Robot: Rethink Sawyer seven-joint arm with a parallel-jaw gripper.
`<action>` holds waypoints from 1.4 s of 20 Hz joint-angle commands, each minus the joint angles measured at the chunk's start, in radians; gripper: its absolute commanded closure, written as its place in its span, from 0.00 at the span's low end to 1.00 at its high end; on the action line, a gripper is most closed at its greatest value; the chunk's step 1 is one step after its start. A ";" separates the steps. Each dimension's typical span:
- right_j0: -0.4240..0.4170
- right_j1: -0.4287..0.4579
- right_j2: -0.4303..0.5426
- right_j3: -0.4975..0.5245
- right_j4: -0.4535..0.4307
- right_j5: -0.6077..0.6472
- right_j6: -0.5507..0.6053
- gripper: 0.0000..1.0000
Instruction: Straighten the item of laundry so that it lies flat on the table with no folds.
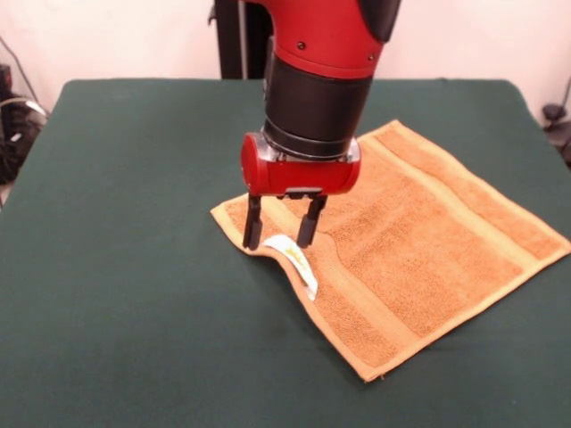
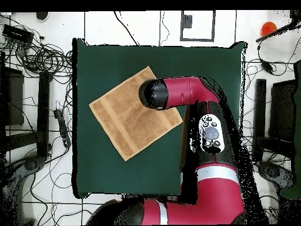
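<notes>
Towel: we see the golden-orange towel (image 1: 419, 241) lying on the green table (image 1: 134, 267), spread almost flat, set diamond-wise toward the 3 o'clock side of the front view.
Fault left: the corner at the towel's 9 o'clock looks rumpled, its hem curling up beside the white label (image 1: 297, 259); a soft ridge runs from there toward 5 o'clock.
Handling: we judge it light, limp and thick-piled terry; it will drag and bunch on the felt rather than slide, so pulls should be short and outward.
Where to hold: we would pinch the hemmed edge at that rumpled corner, near the label, and draw it toward 9 o'clock.
Gripper: the gripper (image 1: 280, 234) stands over that corner, fingers (image 1: 253, 230) parted widely and pointing down, tips above the cloth; they hold no cloth.
Overhead: the arm (image 2: 182, 94) covers the hem beside the corner in question, so that view does not help us.
Surroundings: cables (image 2: 35, 59) lie on the floor off the table.
Obstruction: nothing on the table stands in the way.
</notes>
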 commanded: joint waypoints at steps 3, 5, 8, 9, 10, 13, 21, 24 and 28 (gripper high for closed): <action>0.008 0.027 0.047 0.127 -0.092 0.007 -0.097 0.00; 0.008 0.034 0.052 0.118 -0.105 0.007 -0.099 0.00; 0.006 0.042 0.059 0.109 -0.123 0.008 -0.102 0.00; 0.006 0.043 0.060 0.108 -0.128 0.009 -0.100 0.00; 0.005 0.044 0.062 0.107 -0.132 0.008 -0.099 0.00; 0.004 0.050 0.067 0.101 -0.142 0.013 -0.099 0.00; -0.008 0.079 0.098 0.082 -0.158 0.012 -0.115 0.00; -0.007 0.083 0.098 0.081 -0.165 0.000 -0.112 0.00; -0.001 0.086 0.099 0.079 -0.175 -0.009 -0.116 0.00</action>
